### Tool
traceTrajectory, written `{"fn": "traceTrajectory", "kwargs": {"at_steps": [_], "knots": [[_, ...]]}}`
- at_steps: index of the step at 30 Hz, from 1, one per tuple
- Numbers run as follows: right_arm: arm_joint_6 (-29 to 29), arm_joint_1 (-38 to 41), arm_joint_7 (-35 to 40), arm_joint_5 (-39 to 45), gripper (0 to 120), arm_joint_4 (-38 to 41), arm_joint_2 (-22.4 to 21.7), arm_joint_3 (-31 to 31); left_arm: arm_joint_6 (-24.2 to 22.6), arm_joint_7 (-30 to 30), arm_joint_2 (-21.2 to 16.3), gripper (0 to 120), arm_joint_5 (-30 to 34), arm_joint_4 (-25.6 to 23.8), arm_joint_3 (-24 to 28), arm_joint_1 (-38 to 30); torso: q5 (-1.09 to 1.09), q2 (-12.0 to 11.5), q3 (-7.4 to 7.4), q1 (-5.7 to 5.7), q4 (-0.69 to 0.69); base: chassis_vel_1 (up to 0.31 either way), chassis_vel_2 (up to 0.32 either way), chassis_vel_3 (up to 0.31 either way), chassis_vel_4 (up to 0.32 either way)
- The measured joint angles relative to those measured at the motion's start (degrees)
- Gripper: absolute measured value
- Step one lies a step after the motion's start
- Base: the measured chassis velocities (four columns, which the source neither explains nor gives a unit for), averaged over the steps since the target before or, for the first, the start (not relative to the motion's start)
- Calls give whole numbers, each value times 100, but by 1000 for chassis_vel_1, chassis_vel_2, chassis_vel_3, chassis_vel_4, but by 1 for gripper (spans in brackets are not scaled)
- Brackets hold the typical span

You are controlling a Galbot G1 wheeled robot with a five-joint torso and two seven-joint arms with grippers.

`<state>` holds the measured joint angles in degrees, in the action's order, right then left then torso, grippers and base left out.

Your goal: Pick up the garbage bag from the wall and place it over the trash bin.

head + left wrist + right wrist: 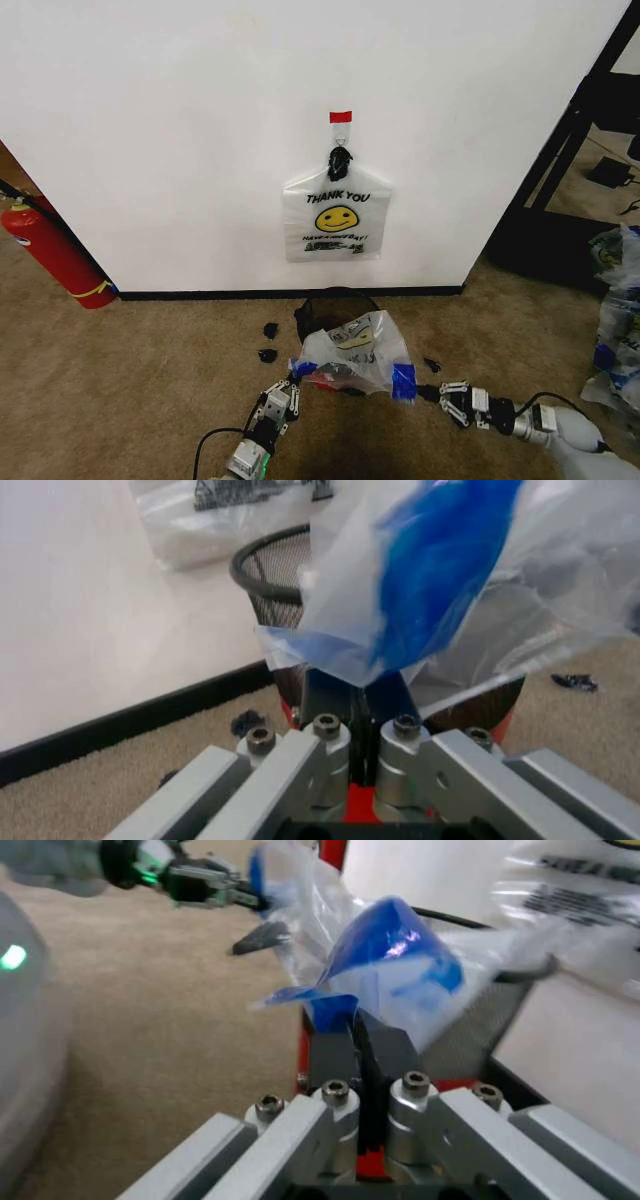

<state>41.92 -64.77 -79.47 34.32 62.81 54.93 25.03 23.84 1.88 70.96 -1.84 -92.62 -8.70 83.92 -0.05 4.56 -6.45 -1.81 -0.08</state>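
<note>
Jaws of both grippers pinch the garbage bag (355, 352), stretched between them over the trash bin (322, 303).

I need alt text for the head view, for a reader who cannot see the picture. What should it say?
Both grippers, the left gripper and the right gripper, hold the blue-patched handles of a garbage bag, stretched over the black mesh trash bin at the white wall. A similar bag hangs from a hook above; a red fire extinguisher leans far left.
</note>
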Motion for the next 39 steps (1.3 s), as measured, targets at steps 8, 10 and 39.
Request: {"fn": "traceTrajectory", "kwargs": {"at_steps": [8, 10, 39], "knots": [[47, 295, 394, 190, 0, -214, 86, -56, -7, -7, 3, 0, 28, -2, -23, -4, -1, 0, 0, 0, -1, 0, 0, 0, 0], [60, 333, 419, 199, 0, -277, 83, -56, -10, -9, -7, 0, 29, -2, -29, -3, -1, 0, 0, 0, -1, 0, 0, 0, 0], [222, 684, 2321, 663, 0, -1106, 696, -522, -289, -137, -40, 0, -337, -78, 17, 159, -1, 0, 0, 0, 0, 0, 0, 0, 0]]}}
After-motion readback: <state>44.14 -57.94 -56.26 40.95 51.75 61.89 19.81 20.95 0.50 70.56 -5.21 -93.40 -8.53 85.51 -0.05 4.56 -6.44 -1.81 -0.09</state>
